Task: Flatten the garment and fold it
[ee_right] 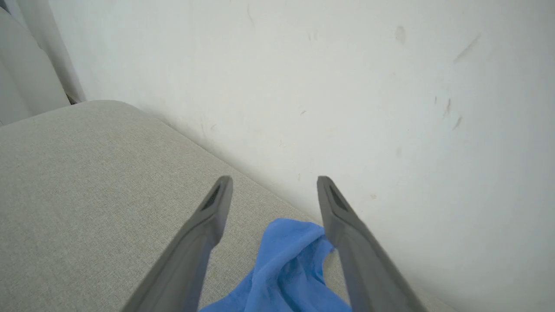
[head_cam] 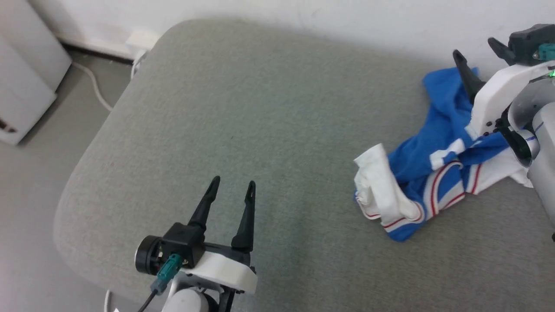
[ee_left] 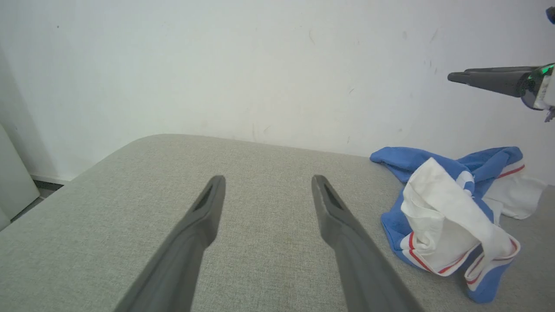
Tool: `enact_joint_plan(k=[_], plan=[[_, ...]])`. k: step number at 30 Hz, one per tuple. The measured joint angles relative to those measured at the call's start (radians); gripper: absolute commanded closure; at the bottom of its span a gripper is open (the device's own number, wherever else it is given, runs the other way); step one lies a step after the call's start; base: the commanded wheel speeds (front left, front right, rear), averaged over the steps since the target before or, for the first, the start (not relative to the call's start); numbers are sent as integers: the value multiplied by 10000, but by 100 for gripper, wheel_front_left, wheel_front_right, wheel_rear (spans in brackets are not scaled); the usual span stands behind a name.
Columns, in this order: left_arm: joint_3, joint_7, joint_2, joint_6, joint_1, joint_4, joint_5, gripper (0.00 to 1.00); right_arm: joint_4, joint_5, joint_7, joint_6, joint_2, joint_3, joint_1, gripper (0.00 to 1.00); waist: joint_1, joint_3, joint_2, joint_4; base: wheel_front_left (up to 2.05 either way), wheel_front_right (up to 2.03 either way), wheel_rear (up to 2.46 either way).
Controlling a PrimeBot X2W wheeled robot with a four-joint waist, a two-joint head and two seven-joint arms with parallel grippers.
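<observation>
The garment [head_cam: 433, 169], blue with white sleeves and red-striped trim, lies crumpled in a heap at the right of the grey cushioned surface [head_cam: 260, 130]. The left wrist view has the garment [ee_left: 451, 221] at its right, with a white sleeve bunched on top. My right gripper [head_cam: 477, 50] hangs open above the heap's far end, near the wall, with nothing between its fingers; in its own view a blue fold [ee_right: 286, 268] lies below them. My left gripper [head_cam: 234, 182] stands open over bare cushion at the lower left, well apart from the cloth.
A white wall [head_cam: 347, 21] runs along the cushion's far edge, close behind the garment. The cushion's rounded left corner drops to a grey floor [head_cam: 39, 182] with a white cable [head_cam: 93, 86] and a pale cabinet [head_cam: 26, 69].
</observation>
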Motion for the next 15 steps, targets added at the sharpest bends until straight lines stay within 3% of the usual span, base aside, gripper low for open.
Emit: enact_joint_plan(k=[6,9,15], plan=[[472,0,-2,-163,320,-12,161,0,-876,673,-1375,0,-351,190,710,0,0,-589,0,-759,0,0,0],[792,2,-4,-240,523,-58,-290,0,-1448,786,-1697,2,-441,96,1378,0,-1,-852,-1,-1165,0,0,0],[1103,2,-4,-384,758,-23,-378,0,-3260,579,-1806,0,-176,-1143,3072,0,-1,-1249,-1,-2024,0,0,0]])
